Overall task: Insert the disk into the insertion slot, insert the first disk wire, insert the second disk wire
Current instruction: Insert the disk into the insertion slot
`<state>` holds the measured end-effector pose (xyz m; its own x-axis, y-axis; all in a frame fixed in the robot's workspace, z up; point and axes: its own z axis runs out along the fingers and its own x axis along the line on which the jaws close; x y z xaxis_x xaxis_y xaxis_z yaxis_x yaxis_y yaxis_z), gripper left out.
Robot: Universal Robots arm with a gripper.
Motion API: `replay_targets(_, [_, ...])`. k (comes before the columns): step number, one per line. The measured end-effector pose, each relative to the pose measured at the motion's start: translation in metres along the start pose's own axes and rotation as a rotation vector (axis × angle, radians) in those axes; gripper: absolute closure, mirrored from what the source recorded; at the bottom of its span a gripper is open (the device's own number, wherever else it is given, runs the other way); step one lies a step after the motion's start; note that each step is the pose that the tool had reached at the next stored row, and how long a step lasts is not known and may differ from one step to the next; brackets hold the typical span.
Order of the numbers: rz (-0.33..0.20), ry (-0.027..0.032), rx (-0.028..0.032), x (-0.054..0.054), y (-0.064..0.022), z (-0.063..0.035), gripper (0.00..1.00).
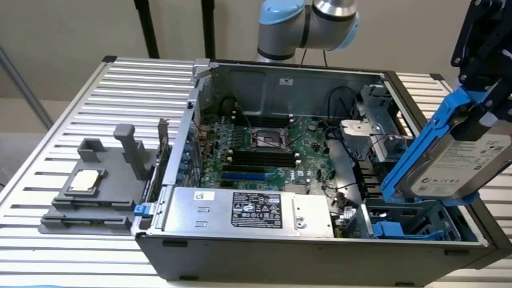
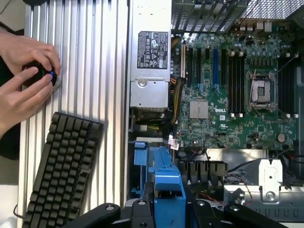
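My gripper (image 1: 478, 90) is shut on the disk (image 1: 472, 162), a silver-grey drive with a white label in a blue carrier frame (image 1: 424, 141). The disk hangs tilted at the exterior view's right, above the open computer case. Just below it is the insertion slot (image 1: 416, 221), a grey metal bay with blue rails in the case's near right corner. In the wrist view the blue carrier (image 2: 167, 183) sits between my black fingers (image 2: 142, 214), above the slot's blue rail (image 2: 141, 154). Thin cables (image 1: 351, 195) run beside the bay; which are the disk wires I cannot tell.
A silver power supply (image 1: 240, 210) (image 2: 151, 66) and the green motherboard (image 1: 264, 147) (image 2: 237, 95) sit in the case. A dark grey fixture tray (image 1: 92, 195) stands on the slatted table (image 1: 72, 120). A black keyboard (image 2: 61, 173) lies beside the case, and a person's hands (image 2: 23, 71) rest nearby.
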<state>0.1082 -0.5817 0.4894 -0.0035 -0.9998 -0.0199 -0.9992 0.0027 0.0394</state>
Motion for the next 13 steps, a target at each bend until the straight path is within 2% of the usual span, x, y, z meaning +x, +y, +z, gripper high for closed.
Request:
replay_targets(2, [0.0, -0.0079, 0.0, 0.005, 0.0, 0.0006, 0.67])
replay_targets(4, [-0.001, -0.0131, 0.0, 0.01, -0.0001, 0.0025, 0.67])
replay_targets(13, [-0.002, -0.0296, 0.0076, 0.012, 0.0018, 0.0182, 0.67])
